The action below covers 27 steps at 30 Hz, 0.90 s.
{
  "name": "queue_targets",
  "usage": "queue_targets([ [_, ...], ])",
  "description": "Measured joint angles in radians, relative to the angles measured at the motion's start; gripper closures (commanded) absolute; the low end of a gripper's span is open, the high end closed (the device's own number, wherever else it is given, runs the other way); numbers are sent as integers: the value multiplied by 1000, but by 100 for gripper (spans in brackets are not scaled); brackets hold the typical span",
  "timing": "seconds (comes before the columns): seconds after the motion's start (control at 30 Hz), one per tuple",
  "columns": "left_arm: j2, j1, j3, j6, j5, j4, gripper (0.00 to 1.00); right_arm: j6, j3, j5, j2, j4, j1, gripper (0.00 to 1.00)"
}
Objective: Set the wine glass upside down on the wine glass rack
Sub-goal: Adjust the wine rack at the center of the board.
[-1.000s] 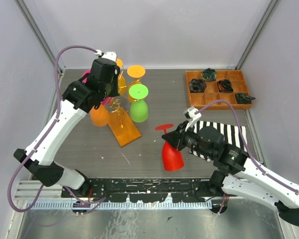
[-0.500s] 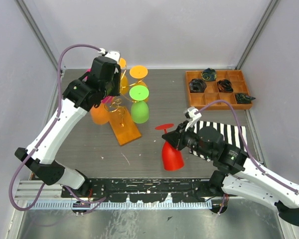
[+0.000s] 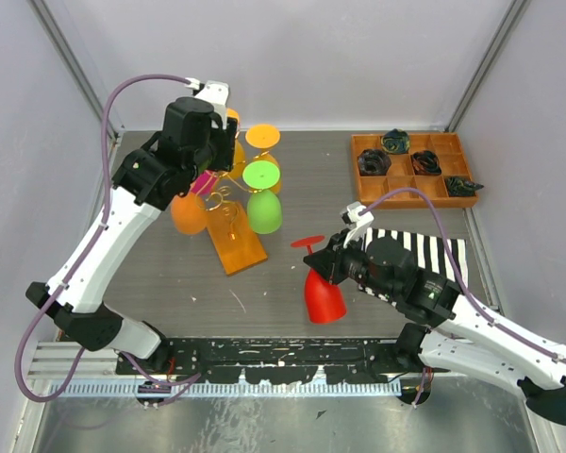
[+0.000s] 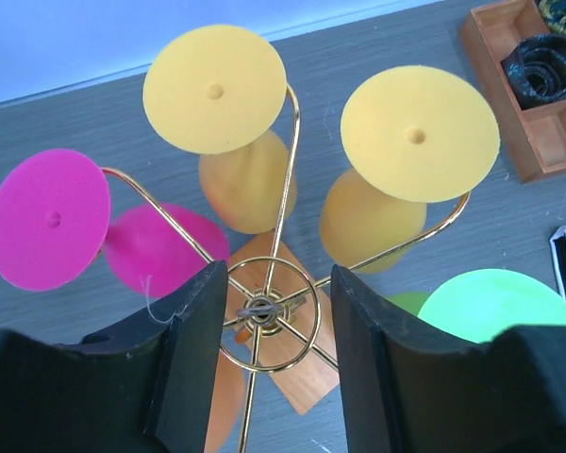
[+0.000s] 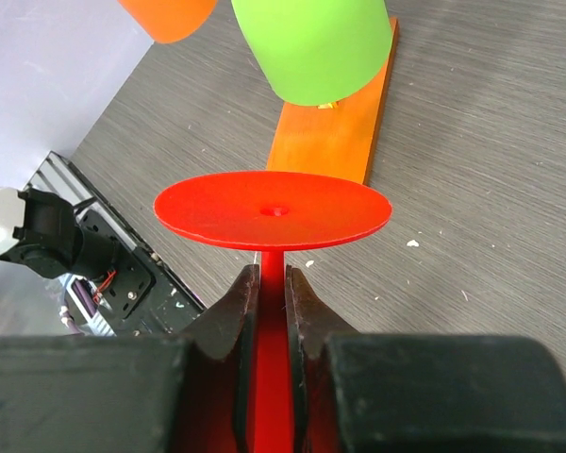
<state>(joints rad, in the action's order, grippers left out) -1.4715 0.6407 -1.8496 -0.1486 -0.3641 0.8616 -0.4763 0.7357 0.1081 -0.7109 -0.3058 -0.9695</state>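
Gripping red wine glass (image 5: 274, 209) by stem, right tool (image 5: 269, 283), left tool (image 4: 278, 283) spread over wire rack (image 4: 261, 310)

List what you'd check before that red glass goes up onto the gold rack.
1. Red wine glass upside down, foot up: ok.
2. Right gripper shut on its stem: ok.
3. Left gripper open, holding nothing: ok.
4. Space above the wine glass rack clear: not ok, the left gripper hovers right over it.
5. A free hook among the hanging glasses: cannot tell.
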Motion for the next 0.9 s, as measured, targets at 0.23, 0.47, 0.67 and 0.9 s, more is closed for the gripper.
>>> queue_targets([
  [0.23, 13, 0, 7, 145, 76, -66, 33, 4, 0, 3, -11, 1, 0, 99],
  [0.47, 47, -78, 53, 280, 281, -117, 34, 7, -1, 2, -23, 3, 0, 99],
  [0.67, 78, -219, 124, 306, 533, -150, 35, 7, -1, 2, -22, 3, 0, 99],
  [0.9, 80, -292, 158, 321, 722, -162, 37, 7, -1, -5, -23, 3, 0, 99],
])
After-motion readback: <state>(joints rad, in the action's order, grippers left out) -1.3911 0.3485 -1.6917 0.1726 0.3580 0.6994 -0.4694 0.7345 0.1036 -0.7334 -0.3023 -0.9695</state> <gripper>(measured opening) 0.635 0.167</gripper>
